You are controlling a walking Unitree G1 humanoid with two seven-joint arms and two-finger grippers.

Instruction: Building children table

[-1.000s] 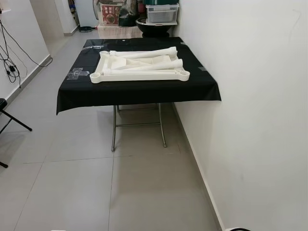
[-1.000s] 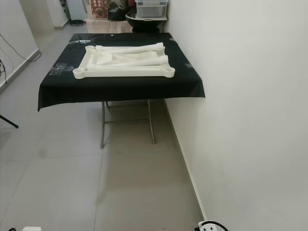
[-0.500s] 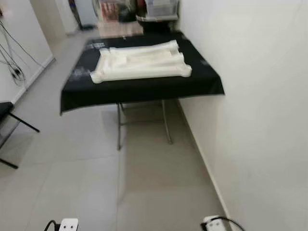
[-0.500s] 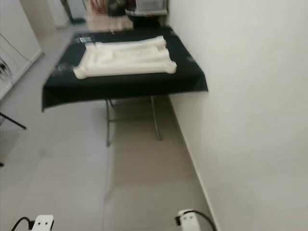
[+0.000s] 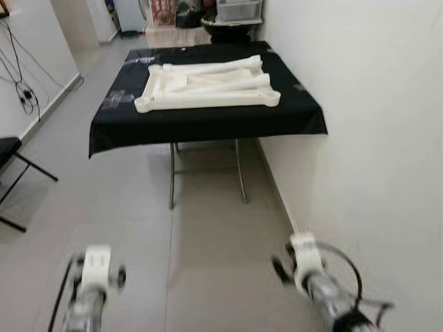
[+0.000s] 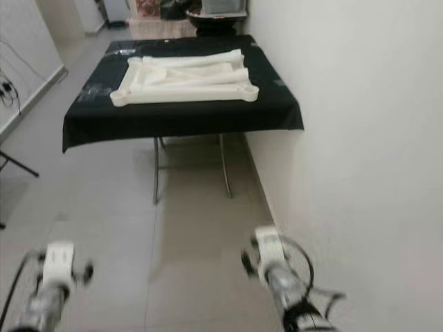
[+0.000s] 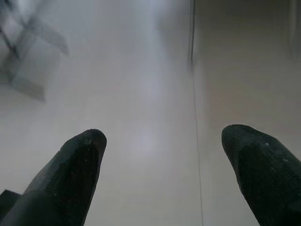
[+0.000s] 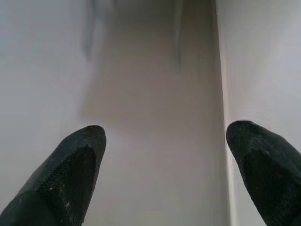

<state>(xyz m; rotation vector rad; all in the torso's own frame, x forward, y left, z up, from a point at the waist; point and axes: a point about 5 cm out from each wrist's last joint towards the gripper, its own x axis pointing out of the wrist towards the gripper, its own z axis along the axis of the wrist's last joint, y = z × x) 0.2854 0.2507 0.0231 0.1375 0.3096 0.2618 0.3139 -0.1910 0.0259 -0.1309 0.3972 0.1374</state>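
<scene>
A: Where is the white frame point(image 5: 208, 90)?
B: It lies flat on the black-covered table point(image 5: 208, 124), which stands against the wall point(image 5: 374, 104), with white legs point(image 5: 214, 67) laid across it.

A: And the arms?
B: Both are low over the tiled floor point(image 5: 221, 235), well short of the table. The left gripper point(image 7: 164, 165) has its fingers point(image 7: 70, 174) spread wide, holding nothing; so has the right gripper point(image 8: 164, 165).

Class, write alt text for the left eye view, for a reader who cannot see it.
White plastic table parts lie on a black-covered folding table against a white wall. Both robot arms reach forward over the grey tiled floor, well short of the table.
</scene>
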